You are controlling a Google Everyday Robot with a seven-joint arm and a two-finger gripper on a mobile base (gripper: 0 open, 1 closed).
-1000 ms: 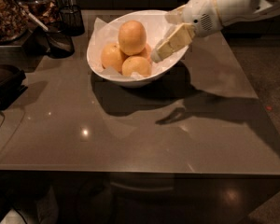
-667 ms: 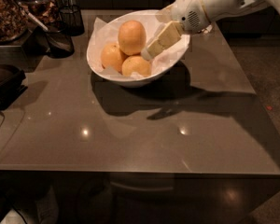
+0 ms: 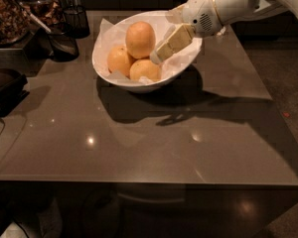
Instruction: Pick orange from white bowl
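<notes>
The white bowl (image 3: 181,66), lined with white paper, stands at the back middle of the dark table. The orange (image 3: 140,38), the biggest pale yellow-orange fruit, lies on top of smaller oranges (image 3: 120,59) in the bowl. My gripper (image 3: 157,57) reaches in from the upper right over the bowl's right rim. Its tip is inside the bowl, just right of the orange and above a smaller orange (image 3: 145,70). It holds nothing that I can see.
Two small dark mesh cups (image 3: 77,21) (image 3: 63,44) stand left of the bowl. A container of brown food (image 3: 7,14) and a dark object (image 3: 5,83) are at the far left. The grey table (image 3: 149,133) extends toward the front edge.
My gripper has moved left and deeper into the bowl, closer to the big orange. The fruit and bowl have not moved.
</notes>
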